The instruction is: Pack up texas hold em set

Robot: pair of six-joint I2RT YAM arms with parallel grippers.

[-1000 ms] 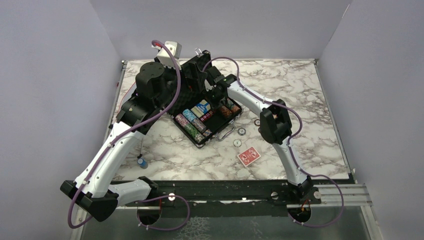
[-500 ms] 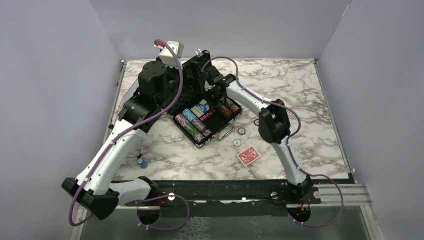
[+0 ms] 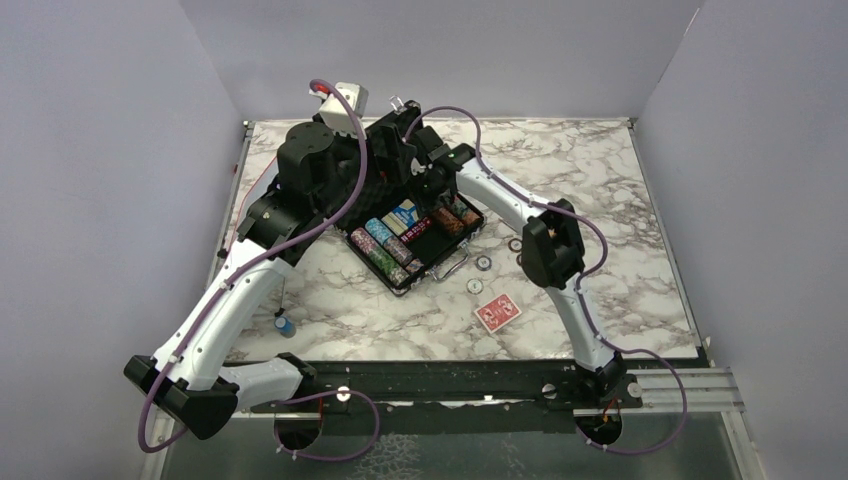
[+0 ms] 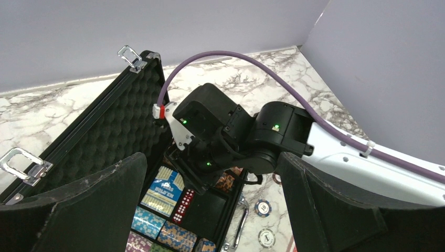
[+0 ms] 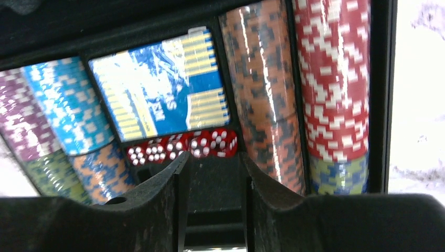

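The black briefcase [image 3: 372, 266] lies open mid-table, its foam lid [image 4: 120, 126] upright and its metal handle [image 3: 452, 265] at the front. Rows of multicoloured chips [image 3: 385, 250], a blue card box [image 5: 162, 84] and red dice [image 5: 183, 147] sit inside. My right gripper [image 5: 212, 168] is low in the case, over an empty black compartment just below the dice, slightly open and empty. My left gripper [image 4: 210, 215] hovers by the lid above the case, wide open and empty. Red-backed cards [image 3: 497, 312] and four loose chips [image 3: 483, 262] lie on the table right of the case.
A small blue-tipped tool [image 3: 285, 325] lies near the left arm at the table's front left. Grey walls close in the marble table [image 3: 620, 190] on three sides. The lid's silver latches [image 4: 131, 56] stick up.
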